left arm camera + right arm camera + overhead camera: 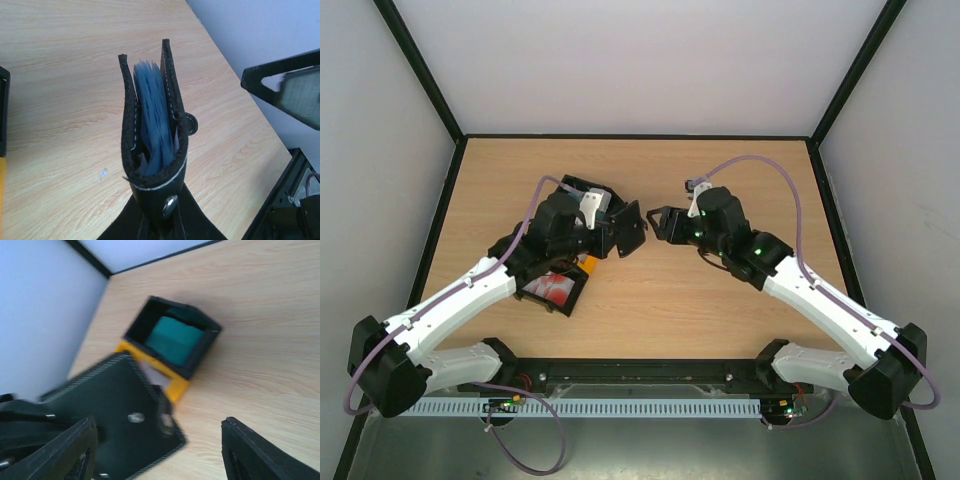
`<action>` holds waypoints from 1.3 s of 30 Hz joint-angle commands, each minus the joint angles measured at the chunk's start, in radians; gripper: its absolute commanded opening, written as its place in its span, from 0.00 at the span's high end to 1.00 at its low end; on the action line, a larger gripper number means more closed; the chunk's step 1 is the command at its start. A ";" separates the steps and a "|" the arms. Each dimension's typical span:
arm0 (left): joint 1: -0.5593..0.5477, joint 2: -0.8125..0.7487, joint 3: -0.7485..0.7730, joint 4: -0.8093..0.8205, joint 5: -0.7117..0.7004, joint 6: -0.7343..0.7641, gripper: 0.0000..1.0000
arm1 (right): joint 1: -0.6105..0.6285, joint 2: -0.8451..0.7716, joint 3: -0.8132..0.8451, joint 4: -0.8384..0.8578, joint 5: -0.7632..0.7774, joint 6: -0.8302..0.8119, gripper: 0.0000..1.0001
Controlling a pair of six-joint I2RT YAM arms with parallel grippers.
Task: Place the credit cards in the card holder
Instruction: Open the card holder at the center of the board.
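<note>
Beyond holder (125,410): teal cards (172,340) (right wrist)

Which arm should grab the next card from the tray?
Left. The right gripper is open and empty, about to take over the card holder; the left gripper is shut on the card holder.

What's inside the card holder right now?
Blue-tinted sheets stand edge-on between the covers of the card holder. Whether they are cards or sleeves cannot be told, and the pocket bottoms are hidden.
</note>
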 commanded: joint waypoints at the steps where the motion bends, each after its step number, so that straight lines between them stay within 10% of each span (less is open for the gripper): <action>1: 0.011 -0.009 0.051 -0.029 0.065 0.031 0.97 | 0.008 0.010 -0.034 0.178 -0.172 0.030 0.34; 16: 0.031 0.006 0.050 -0.044 0.120 0.015 0.97 | 0.012 0.099 -0.046 0.080 -0.084 0.025 0.96; 22: 0.042 0.014 0.041 -0.053 0.124 0.014 0.92 | 0.012 0.082 -0.049 0.043 -0.054 0.031 0.98; 31: 0.042 0.048 -0.131 0.030 0.009 -0.043 0.01 | 0.012 0.047 -0.092 -0.133 -0.016 0.098 0.98; 39: 0.043 -0.012 -0.256 0.162 -0.108 -0.096 0.00 | 0.011 0.060 -0.203 -0.143 -0.076 0.178 0.98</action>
